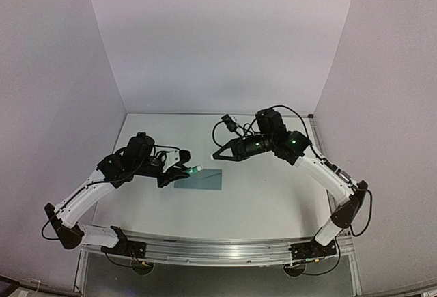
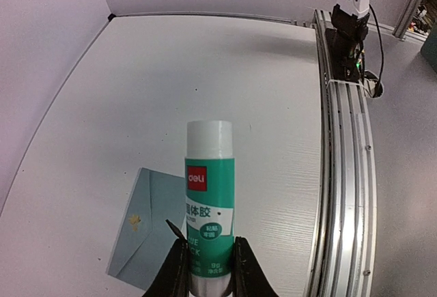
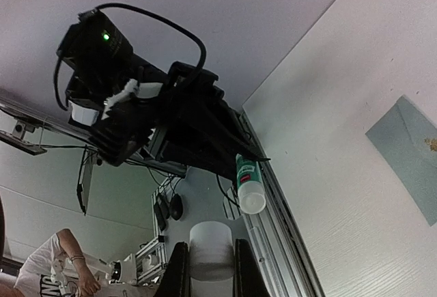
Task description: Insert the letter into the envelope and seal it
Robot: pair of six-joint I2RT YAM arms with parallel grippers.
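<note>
The teal envelope (image 1: 199, 179) lies flat on the white table, with a small gold mark on it (image 2: 134, 220). The letter is out of view. My left gripper (image 2: 208, 244) is shut on a green-and-white glue stick (image 2: 209, 201) and holds it just above the envelope's near left edge (image 1: 194, 169). My right gripper (image 3: 212, 244) is raised over the table's middle (image 1: 217, 154) and points toward the left arm. It is shut on a translucent white cap (image 3: 211, 249). The right wrist view also shows the glue stick (image 3: 249, 184) and a corner of the envelope (image 3: 410, 150).
An aluminium rail (image 1: 218, 249) runs along the table's near edge, with the arm bases bolted to it (image 2: 349, 31). Pale walls close off the back and both sides. Beyond the rail are cables, equipment and a person (image 3: 48, 270).
</note>
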